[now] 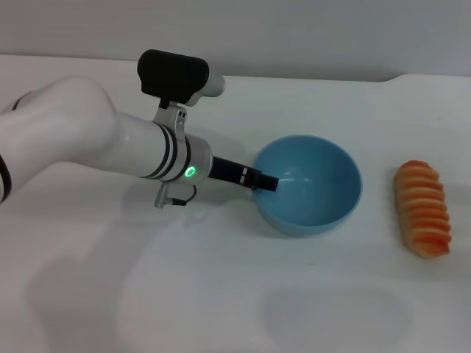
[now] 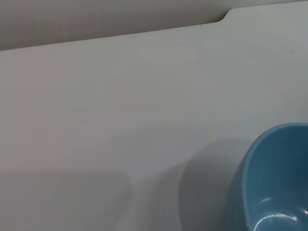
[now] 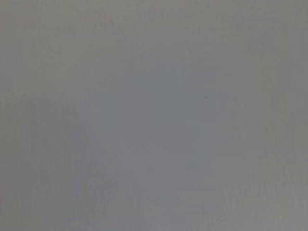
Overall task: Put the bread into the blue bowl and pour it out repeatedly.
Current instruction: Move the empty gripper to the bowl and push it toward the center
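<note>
You have the white bench [image 1: 221,309] filling the head view, with the left arm [image 1: 88,140] reaching in from nine o'clock toward the centre. Its dark left pincer [image 1: 266,182] sits at the near-left rim of the blue bowl [image 1: 316,187], one black finger [image 1: 261,180] lying over the lip and touching it. You cannot tell from these views whether the pincer is clamped on the rim or merely resting there, since any finger on the outer wall is hidden.

The blue bowl stands upright, its mouth facing up, just right of centre on the bench, and its inside looks bare. In the left wrist view you see only a slice of the blue bowl [image 2: 274,183] and the bench [image 2: 120,106] around it.

The bread [image 1: 422,209] lies on the bench at three o'clock from the bowl, near but apart from it, its long axis running toward and away from you.

The right pincer is out of sight; its wrist view shows only flat grey.
</note>
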`<move>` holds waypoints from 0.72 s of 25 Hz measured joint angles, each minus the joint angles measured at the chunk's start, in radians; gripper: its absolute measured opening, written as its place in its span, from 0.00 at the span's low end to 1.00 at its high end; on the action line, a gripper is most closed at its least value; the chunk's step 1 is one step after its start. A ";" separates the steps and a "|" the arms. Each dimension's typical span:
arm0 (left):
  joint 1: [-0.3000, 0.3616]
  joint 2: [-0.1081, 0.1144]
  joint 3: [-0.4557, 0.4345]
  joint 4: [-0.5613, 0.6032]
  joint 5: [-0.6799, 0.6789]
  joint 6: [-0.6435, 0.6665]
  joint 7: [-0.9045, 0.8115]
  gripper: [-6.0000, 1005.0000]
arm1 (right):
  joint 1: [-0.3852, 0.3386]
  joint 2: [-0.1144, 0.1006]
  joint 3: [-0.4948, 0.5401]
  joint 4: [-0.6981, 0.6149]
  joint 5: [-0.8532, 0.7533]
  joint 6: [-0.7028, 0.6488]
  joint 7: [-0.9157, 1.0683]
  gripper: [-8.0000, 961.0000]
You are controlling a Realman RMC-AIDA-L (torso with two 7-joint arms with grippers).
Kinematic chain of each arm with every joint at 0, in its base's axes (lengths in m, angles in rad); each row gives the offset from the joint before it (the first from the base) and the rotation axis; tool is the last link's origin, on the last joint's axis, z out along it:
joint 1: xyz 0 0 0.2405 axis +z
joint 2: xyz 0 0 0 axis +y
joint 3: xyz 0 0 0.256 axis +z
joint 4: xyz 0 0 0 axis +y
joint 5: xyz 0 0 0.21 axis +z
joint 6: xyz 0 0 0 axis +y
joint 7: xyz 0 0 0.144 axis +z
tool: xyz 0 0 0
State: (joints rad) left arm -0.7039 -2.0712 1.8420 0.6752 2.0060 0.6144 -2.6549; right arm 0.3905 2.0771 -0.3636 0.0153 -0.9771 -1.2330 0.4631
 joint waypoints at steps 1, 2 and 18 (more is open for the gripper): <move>-0.001 -0.001 0.005 -0.001 -0.001 -0.009 0.000 0.86 | 0.000 0.000 0.000 0.000 0.000 0.000 0.000 0.76; -0.001 -0.002 0.007 -0.001 -0.004 -0.016 0.000 0.86 | 0.000 0.000 0.000 0.000 0.000 0.000 0.000 0.76; -0.038 -0.002 0.082 -0.056 -0.090 -0.086 -0.004 0.58 | 0.001 0.000 0.000 0.000 0.000 0.011 0.000 0.76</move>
State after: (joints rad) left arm -0.7422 -2.0734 1.9242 0.6194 1.9164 0.5279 -2.6587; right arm 0.3916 2.0770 -0.3635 0.0156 -0.9771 -1.2217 0.4632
